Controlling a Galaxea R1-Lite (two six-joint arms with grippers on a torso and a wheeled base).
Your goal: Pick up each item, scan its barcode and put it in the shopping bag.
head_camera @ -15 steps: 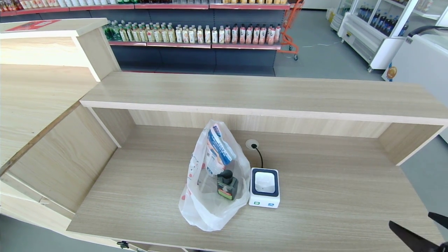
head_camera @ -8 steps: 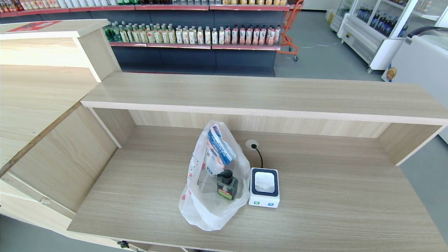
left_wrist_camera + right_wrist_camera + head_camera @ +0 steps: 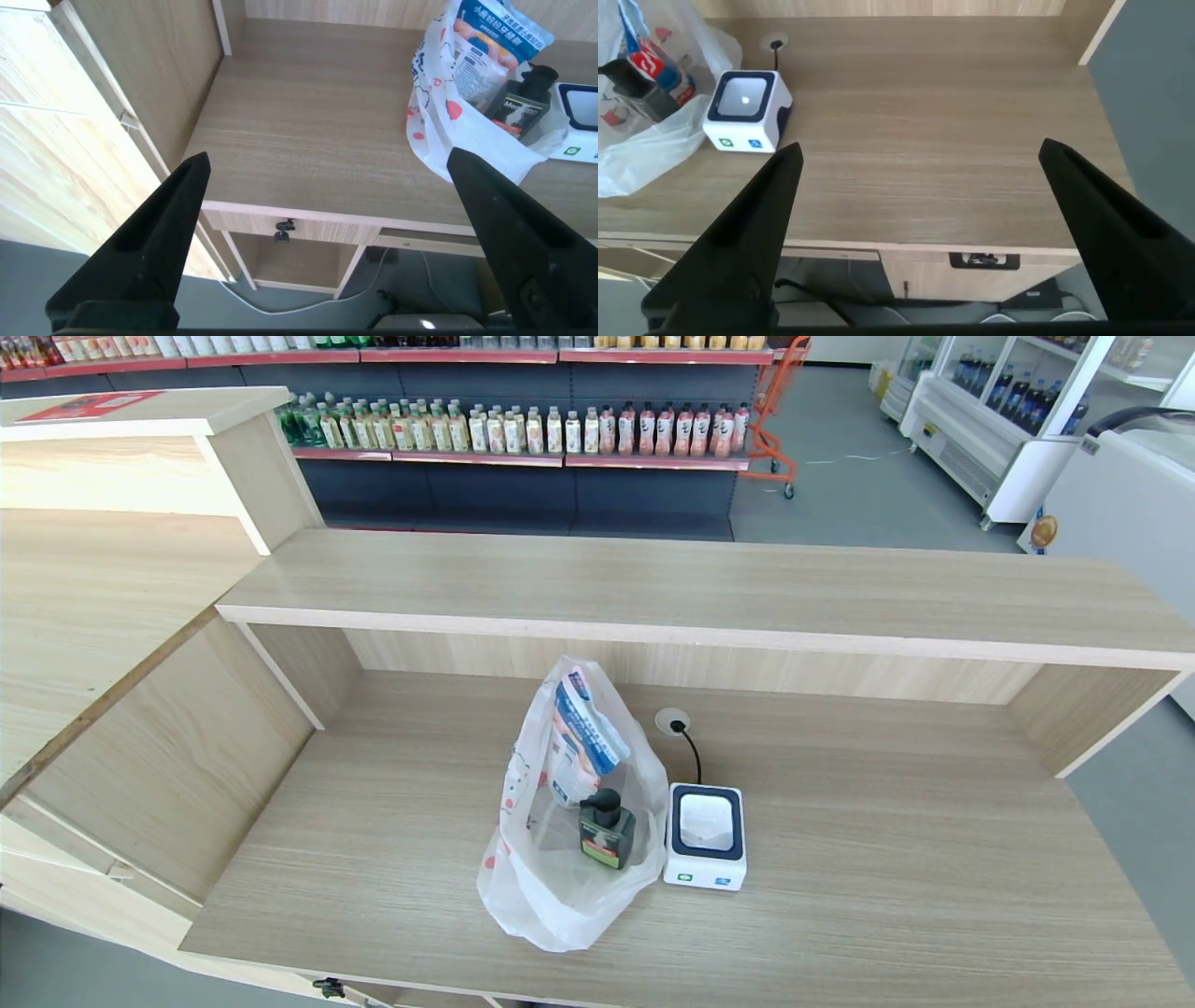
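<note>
The shopping bag point(image 3: 560, 840), a thin white plastic one with red print, stands slumped near the middle of the wooden surface point(image 3: 887, 859), its mouth gaping upward. Inside it a blue-and-white packet point(image 3: 583, 728) stands upright at the back, its top poking above the bag's rim. A dark bottle point(image 3: 606, 829) with a black pump cap leans in front of it, against the bag's right wall. Just beside the bag on its right, touching the plastic, sits the white barcode scanner point(image 3: 706, 835), its dark-framed window facing up. A black cable point(image 3: 691, 751) runs from the scanner's back to a round grommet point(image 3: 672, 719) in the surface. The left pincer point(image 3: 329, 161) hangs out past the surface's near edge, left of the bag, its two dark fingers spread wide apart and holding nothing. The right pincer point(image 3: 920, 147) hangs past the same edge to the right of the scanner, its fingers likewise wide apart and empty. A raised ledge point(image 3: 700, 583) runs along the far side of the surface. Beyond it stand store shelves point(image 3: 523, 429) lined with drink bottles, and glass-fronted coolers point(image 3: 1008, 411) stand on the right.
</note>
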